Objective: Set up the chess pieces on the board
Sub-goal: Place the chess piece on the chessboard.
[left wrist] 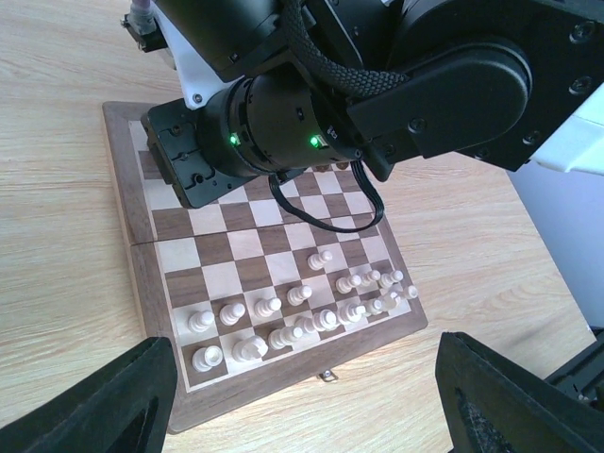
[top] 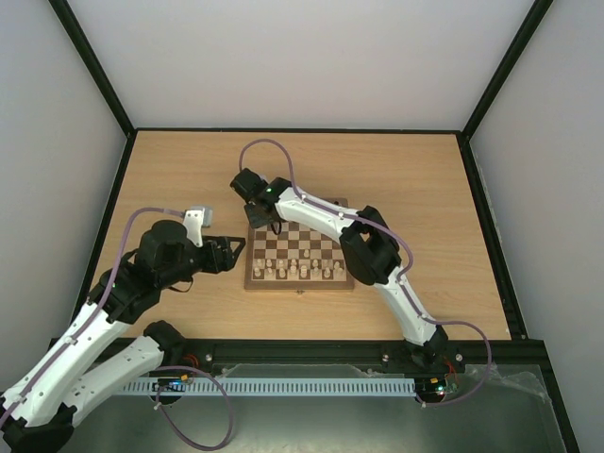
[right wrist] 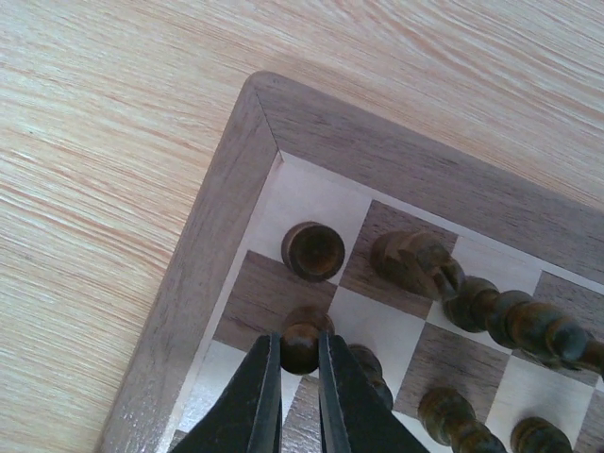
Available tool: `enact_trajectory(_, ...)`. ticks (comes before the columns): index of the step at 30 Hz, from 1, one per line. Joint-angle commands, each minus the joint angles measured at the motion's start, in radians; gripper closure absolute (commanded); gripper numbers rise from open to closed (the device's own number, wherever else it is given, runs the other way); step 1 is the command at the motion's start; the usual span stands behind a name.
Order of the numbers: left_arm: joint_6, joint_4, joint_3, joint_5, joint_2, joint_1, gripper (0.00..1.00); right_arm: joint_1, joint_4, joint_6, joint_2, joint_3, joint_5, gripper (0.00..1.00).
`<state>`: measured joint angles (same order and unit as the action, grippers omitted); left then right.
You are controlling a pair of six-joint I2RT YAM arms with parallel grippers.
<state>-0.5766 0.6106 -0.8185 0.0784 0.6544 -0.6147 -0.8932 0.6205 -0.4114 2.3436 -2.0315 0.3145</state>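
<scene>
**Dark pawn, pinched at the board's far-left corner**

Setting: a pale wood table (top: 170, 170) inside white walls (top: 283, 57).

Left gripper (top: 234, 255): just beside the board (left wrist: 127, 179), level with its left edge. The jaws are wide and hold nothing.

Right gripper (right wrist: 300, 357): over the board's far-left corner. The jaws are nearly closed, pinching the round head of a dark pawn (right wrist: 302, 332). I cannot tell whether the pawn's base is down.

Dark rook (right wrist: 312, 250): upright on the corner square, just beyond the pawn.

Dark knight (right wrist: 412, 260): next square right, with more dark chessmen (right wrist: 510, 316) lined up past it.

Cream chessmen (left wrist: 283, 321): on the two near rows, except one pawn farther forward.

Handling: the pawn looks tiny, light and rigid. Its turned wood is probably slick and it would tip easily. It is best taken from above at the head or neck and released straight up.
</scene>
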Motion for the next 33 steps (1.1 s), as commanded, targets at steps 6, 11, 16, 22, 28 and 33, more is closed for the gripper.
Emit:
enact_trajectory(6,0.011,-0.049,-0.001,0.026,0.023,0.009,0.22,0.005,-0.02,-0.003,-0.016,0.025,-0.052,0.97)
enact_trajectory(11,0.013,-0.052,0.001,0.03,0.028,0.012,0.23,0.006,-0.021,0.0,-0.013,0.024,-0.061,0.97)
enact_trajectory(16,0.011,-0.057,0.0,0.036,0.031,0.014,0.23,0.006,-0.014,-0.003,-0.018,0.032,-0.067,0.97)
enact_trajectory(22,0.012,-0.06,0.001,0.041,0.034,0.017,0.23,0.006,-0.018,-0.005,-0.032,0.05,-0.072,0.88)
enact_trajectory(28,0.014,-0.063,0.002,0.046,0.036,0.019,0.23,0.005,-0.02,-0.004,-0.04,0.053,-0.078,0.81)
enact_trajectory(33,0.014,-0.063,0.001,0.047,0.036,0.02,0.23,0.004,-0.018,-0.006,-0.05,0.058,-0.08,0.77)
